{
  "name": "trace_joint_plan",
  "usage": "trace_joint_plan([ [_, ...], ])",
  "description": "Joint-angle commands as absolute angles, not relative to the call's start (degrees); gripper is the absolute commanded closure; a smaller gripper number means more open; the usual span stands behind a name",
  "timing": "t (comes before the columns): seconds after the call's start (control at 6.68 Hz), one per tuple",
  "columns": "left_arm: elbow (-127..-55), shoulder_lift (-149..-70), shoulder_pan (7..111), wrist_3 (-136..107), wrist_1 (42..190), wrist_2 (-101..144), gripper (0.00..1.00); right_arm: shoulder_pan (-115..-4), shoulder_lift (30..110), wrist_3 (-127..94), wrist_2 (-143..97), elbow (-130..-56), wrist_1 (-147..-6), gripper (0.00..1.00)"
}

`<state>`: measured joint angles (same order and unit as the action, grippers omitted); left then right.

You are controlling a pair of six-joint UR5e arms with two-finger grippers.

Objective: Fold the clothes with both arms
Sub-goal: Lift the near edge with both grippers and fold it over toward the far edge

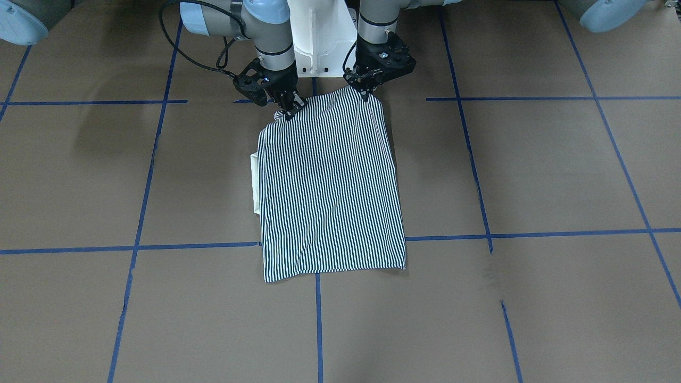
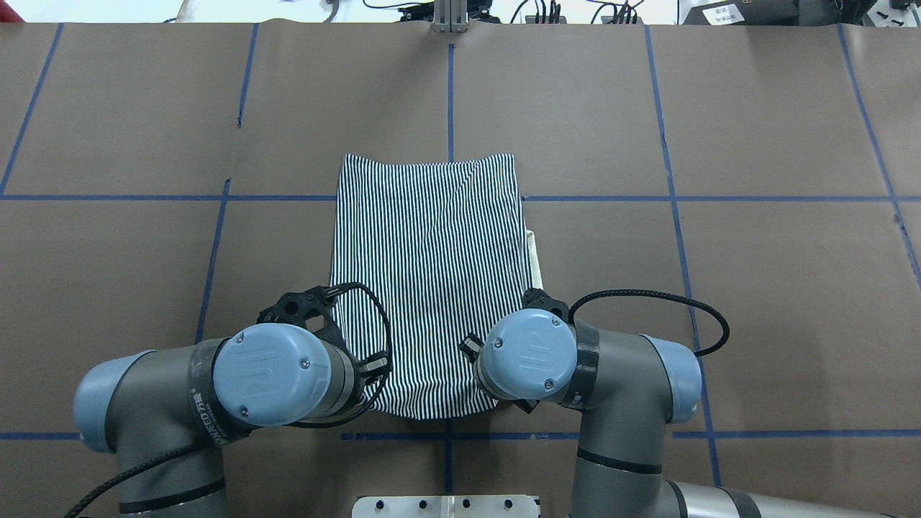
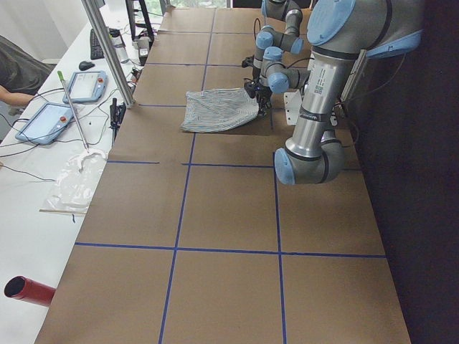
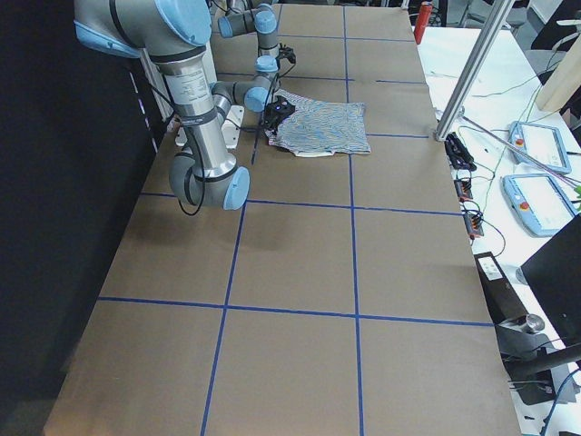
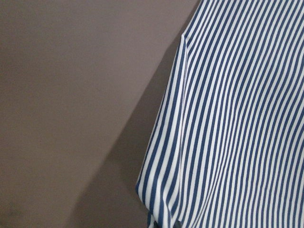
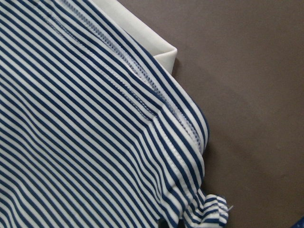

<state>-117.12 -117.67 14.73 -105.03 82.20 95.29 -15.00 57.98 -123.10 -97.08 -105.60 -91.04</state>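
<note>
The striped shirt (image 1: 330,186) lies folded into a tall rectangle in the middle of the brown table (image 1: 532,175), also visible from above as the shirt (image 2: 432,273). A strip of white collar (image 1: 256,181) sticks out at one side. My left gripper (image 1: 366,94) is shut on the shirt's near-robot corner. My right gripper (image 1: 289,110) is shut on the other near corner, where the cloth is bunched. Both corners look slightly raised. The left wrist view shows the shirt's edge (image 5: 228,123) over the table. In the right wrist view are the hem (image 6: 142,109), collar (image 6: 152,42) and bunched corner.
Blue tape lines (image 1: 481,213) divide the table into squares. The white pedestal base (image 1: 316,37) stands just behind the grippers. A side bench with tablets (image 3: 44,122), a metal post (image 3: 107,50) and a person's arm (image 3: 14,72) lies beyond the table's far edge.
</note>
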Motion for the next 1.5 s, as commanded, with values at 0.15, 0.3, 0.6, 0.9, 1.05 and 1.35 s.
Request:
trace_joint_plan([
  [0.15,-117.07,-118.04,15.9,-104.5,82.26,95.27,1.0,-18.62,56.26,-120.77,-96.94,-105.82,-90.35,1.0],
  [0.3,-116.98,-118.21,18.0,-103.98,82.44,94.93,1.0,-20.55,55.99,-120.5,-96.77,-105.65,-89.22,1.0],
  [0.6,-116.63,-118.82,22.66,-100.46,83.22,95.27,1.0,-23.37,55.46,-118.75,-96.77,-103.2,-86.66,1.0],
  [0.9,-113.58,-119.09,25.12,-100.46,87.68,95.27,1.0,-25.83,50.99,-118.13,-96.85,-99.07,-86.57,1.0],
  [1.05,-109.12,-120.66,26.35,-100.46,91.28,95.36,1.0,-27.49,50.28,-118.04,-96.86,-97.66,-84.14,1.0],
  [1.35,-107.14,-121.2,28.03,-100.55,92.9,95.45,1.0,-29.26,48.79,-117.51,-97.12,-91.97,-80.52,1.0],
])
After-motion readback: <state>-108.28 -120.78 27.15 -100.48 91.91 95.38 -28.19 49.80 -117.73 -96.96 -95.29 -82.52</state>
